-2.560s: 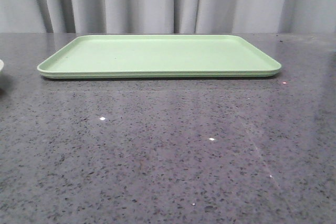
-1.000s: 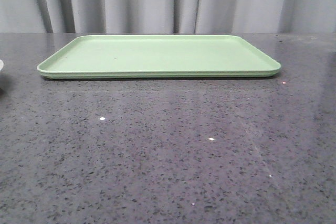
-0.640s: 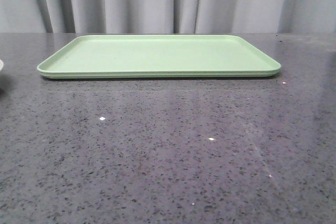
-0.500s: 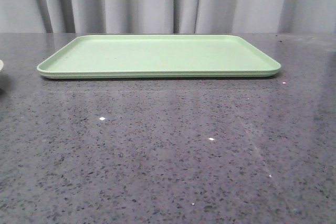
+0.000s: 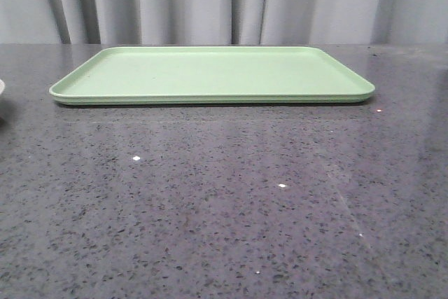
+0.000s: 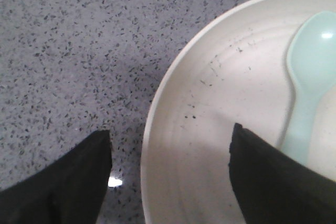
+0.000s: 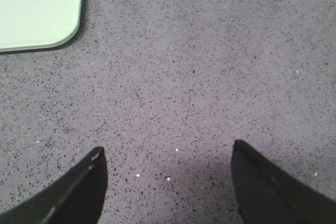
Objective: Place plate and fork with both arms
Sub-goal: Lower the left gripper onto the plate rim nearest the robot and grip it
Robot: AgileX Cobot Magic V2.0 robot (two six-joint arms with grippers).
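Nothing on the tabletop (image 5: pixel 224 201) has shifted over the last couple of seconds: the green tray (image 5: pixel 210 75) lies where it did, bare, and the sliver of the plate (image 5: pixel 1 87) at the far left edge of the front view has not budged. So neither item has been lifted yet, and I'd judge the job is only at its opening reach.

The left pincer (image 6: pixel 170 177) is spread wide and grips nothing. Its two dark fingers (image 6: pixel 63 182) straddle the rim of the plate (image 6: pixel 220 108), one over bare tabletop outside the rim, the other over the plate's inside. A pale blue utensil (image 6: pixel 310 77) lies in the plate just beyond that inner finger. A pinch on the rim looks like the next step, though I cannot tell how high above it the fingers hang.

The right pincer (image 7: pixel 168 182) is likewise wide apart and empty, with only speckled tabletop between its fingers; a corner of the tray (image 7: pixel 39 9) sits well ahead of it and off to one side. I can't make out the fork for certain in any of the views, so I can't say where it lies.
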